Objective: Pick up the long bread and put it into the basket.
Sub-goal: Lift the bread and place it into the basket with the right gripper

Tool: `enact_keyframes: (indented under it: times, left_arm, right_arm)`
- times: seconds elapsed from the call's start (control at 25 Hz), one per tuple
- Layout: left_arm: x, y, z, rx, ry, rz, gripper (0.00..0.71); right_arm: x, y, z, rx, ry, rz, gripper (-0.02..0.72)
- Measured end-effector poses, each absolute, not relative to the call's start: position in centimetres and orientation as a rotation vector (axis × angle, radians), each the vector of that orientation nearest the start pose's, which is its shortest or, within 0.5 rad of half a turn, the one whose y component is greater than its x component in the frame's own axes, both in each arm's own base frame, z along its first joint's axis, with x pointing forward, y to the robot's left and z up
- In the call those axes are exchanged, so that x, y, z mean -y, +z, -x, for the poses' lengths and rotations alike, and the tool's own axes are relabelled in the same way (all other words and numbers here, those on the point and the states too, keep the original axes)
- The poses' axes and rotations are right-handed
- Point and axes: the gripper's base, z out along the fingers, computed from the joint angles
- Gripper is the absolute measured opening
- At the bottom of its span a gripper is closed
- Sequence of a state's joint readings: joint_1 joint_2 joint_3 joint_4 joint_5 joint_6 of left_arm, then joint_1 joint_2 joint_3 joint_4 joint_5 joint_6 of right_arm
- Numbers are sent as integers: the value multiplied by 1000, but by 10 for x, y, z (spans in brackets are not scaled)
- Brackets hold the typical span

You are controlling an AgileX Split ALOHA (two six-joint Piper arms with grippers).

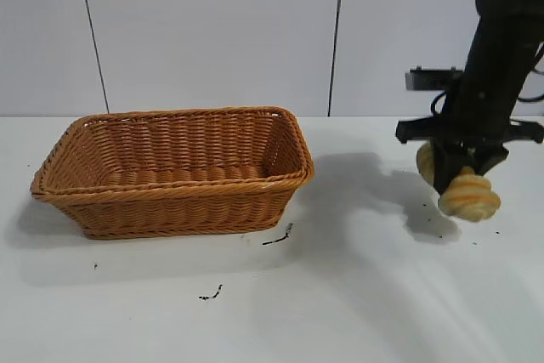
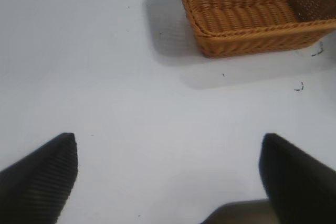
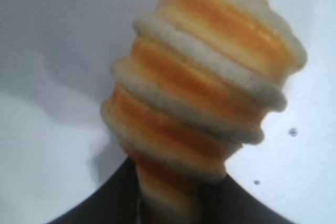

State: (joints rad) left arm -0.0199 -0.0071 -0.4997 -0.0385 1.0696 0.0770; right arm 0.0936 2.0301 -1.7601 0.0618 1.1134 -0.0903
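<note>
Exterior view: right hand (image 1: 460, 178) clamped on the long bread (image 1: 469, 195), aloft, well right of the basket (image 1: 174, 170)

Place: a robot test bench in a lab-like room, staged rather than lived in.
Tabletop (image 1: 170, 312): plain white, bare apart from a few small dark specks and scuff marks (image 1: 278, 237).
Backdrop: pale grey wall panels (image 1: 212, 31) with thin dark vertical seams, no furniture or decoration.
Machinery: a black robot arm (image 1: 501, 48) with cabling stands at the right of the exterior view.
Props: a wicker basket (image 1: 170, 210) and a striped toy-like long bread (image 1: 469, 196), set out as practice objects.
</note>
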Motion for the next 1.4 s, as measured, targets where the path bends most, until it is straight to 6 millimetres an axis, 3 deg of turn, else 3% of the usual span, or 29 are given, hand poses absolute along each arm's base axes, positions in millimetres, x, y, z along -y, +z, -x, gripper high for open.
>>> enact_keyframes:
  times: [0.32,0.56,0.72,1.04,1.4]
  left_arm:
    - [3,276,6,-2043,-10,-101,692]
    - [3,276,6,-2043,-10,-101,692]
    - [3,276,6,-2043,-10,-101,692]
    - [3,276,6,-2043,-10,-101,692]
    - [3,276,6,-2043,-10,-101,692]
  right_arm:
    - [-55,304,-443,-2728,63,334,132]
    - [-105,322,-449,-2609,70,531,127]
    - [-154,316,-449,-2544,84,734,127]
    - [-250,280,-433,-2380,107,1191,127]
    - [-308,257,-421,-1750,-55,1862,127]
